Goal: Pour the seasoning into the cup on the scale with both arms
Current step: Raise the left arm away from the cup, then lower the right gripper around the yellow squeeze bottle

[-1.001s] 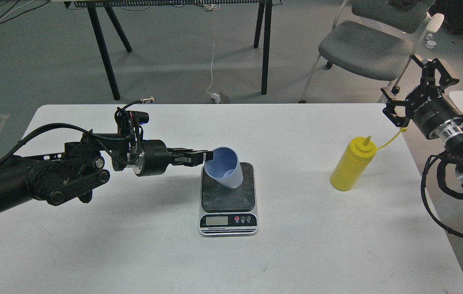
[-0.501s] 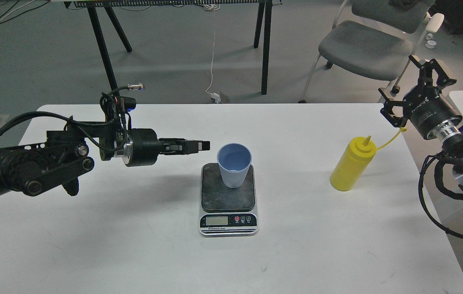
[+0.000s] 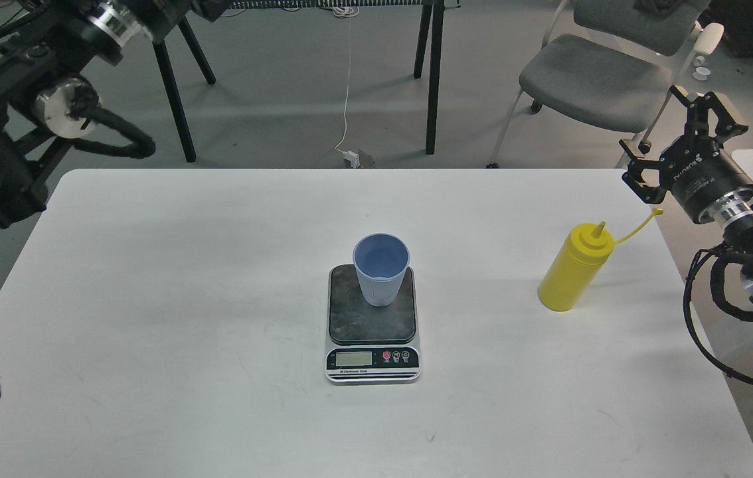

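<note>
The light blue ribbed cup [image 3: 382, 269] stands upright on the dark platform of the small digital scale [image 3: 372, 325] at the table's middle. The yellow squeeze bottle [image 3: 574, 277] stands upright on the table to the right, its cap strap trailing off to the right. My right gripper [image 3: 650, 119] is open and empty, in the air above and to the right of the bottle, apart from it. My left arm [image 3: 51, 73] is raised at the top left; its gripper runs past the top edge and does not show.
The white table [image 3: 217, 332] carries only the scale and the bottle. Behind it are the black legs of another table [image 3: 433, 79] and a grey chair [image 3: 589, 79] at the back right. A white cable [image 3: 348, 86] hangs down to the floor.
My left gripper let go of the cup, which went from tilted to upright on the scale. The left arm drew back and swung up to the top left. The right arm barely moved.
</note>
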Tool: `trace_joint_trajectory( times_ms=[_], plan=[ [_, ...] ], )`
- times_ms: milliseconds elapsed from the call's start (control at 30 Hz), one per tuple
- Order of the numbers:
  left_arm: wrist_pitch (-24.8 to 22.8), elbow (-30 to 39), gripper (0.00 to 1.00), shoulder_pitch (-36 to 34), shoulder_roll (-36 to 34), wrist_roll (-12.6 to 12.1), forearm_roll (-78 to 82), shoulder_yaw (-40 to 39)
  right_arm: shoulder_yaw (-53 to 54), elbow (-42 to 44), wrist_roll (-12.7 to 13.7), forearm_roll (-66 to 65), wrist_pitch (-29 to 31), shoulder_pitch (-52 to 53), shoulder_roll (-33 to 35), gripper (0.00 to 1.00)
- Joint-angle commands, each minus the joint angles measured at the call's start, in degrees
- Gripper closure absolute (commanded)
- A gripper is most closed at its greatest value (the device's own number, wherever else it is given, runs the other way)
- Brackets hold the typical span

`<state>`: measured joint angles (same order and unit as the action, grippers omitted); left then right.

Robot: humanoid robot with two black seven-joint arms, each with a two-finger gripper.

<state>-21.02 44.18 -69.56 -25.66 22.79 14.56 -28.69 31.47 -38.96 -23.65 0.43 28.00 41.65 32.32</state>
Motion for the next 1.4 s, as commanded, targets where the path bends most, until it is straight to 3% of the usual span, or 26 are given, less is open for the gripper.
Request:
trace_joint_trajectory(
  times_ms=[0,67,167,234,501,701,901,1369],
  plan=[
    [1.58,-4.36,0.01,-1.45,4.82,-1.87,-5.5,-0.23,0.0,0.02,0.18,0.01,0.0,0.36,0.12,0.01],
    [2.82,-4.27,0.01,-1.02,6.67,-3.1,-6.91,0.47,0.0,0.02,0.27,0.18,0.0,0.53,0.2,0.01],
    [5.36,-5.76,0.01,0.56,8.43,-8.18,-7.27,0.47,0.09,-1.72,0.36,1.06,0.0,0.62,0.64,0.01],
    [5.37,-5.77,0.01,3.27,9.23,-10.22,-7.27,0.47,0.09,-4.53,0.53,2.89,0.0,0.27,2.65,0.01],
    [2.56,-5.68,0.01,7.6,8.18,-8.47,-7.01,0.47,-0.35,-13.33,8.26,21.61,0.0,-6.05,12.24,0.01],
    [0.81,-5.68,0.01,8.21,6.42,-7.24,-7.09,0.39,-0.18,-20.18,8.71,31.1,0.0,-16.58,18.04,0.01],
    [-1.92,-5.59,0.01,8.13,5.19,-7.23,-7.18,-0.06,0.0,-30.64,8.8,34.2,0.0,-27.14,19.01,0.01],
    [-1.22,-0.76,0.01,7.86,5.27,-7.85,-6.3,0.56,-0.62,-33.46,8.18,28.4,0.0,-29.7,8.74,0.01]
  ],
)
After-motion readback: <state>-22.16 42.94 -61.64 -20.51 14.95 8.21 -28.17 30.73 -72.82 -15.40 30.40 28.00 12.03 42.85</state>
